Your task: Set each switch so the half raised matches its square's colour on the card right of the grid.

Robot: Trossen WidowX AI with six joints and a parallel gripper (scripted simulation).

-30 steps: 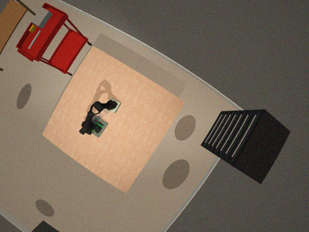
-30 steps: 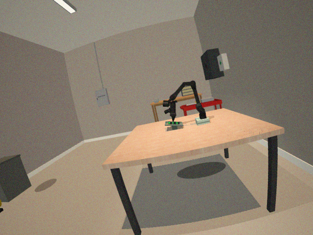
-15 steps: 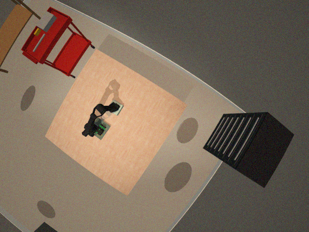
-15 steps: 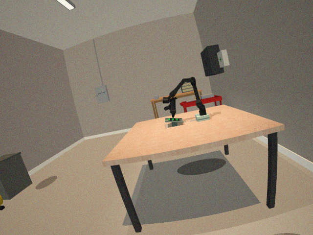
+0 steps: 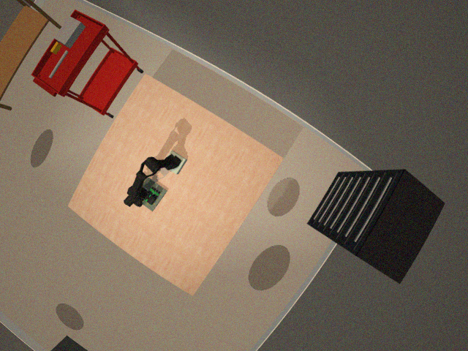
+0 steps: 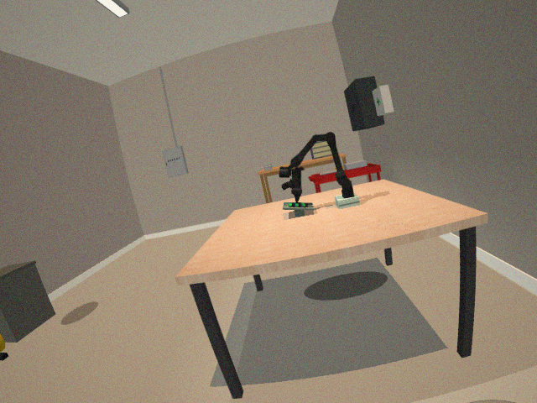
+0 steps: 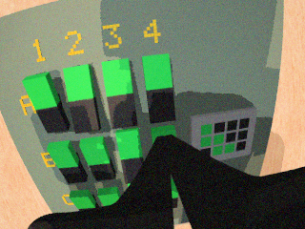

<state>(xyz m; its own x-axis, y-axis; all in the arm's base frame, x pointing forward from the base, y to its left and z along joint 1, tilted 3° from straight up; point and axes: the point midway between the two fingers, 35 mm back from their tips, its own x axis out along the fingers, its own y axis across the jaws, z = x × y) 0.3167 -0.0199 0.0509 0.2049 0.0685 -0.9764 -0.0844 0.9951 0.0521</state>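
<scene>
Green-and-black switches (image 7: 160, 89) number four in the far row. Black gripper (image 7: 164, 143) (image 6: 297, 200), clenched on nothing, hides part of the nearer two rows.

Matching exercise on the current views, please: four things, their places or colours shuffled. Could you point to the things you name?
1. fingers (image 6: 297, 201)
2. card (image 7: 195, 135)
3. cart (image 5: 113, 80) (image 6: 346, 175)
4. column numbers (image 7: 112, 36)

A. yellow, beyond row A
B. red, standing off the table (image 5: 211, 181) (image 6: 329, 236)
C. shut, at the panel (image 5: 152, 207) (image 7: 248, 29)
D. grey-framed, beside the switches (image 7: 157, 72)

Pairs: 1-C, 2-D, 3-B, 4-A
</scene>
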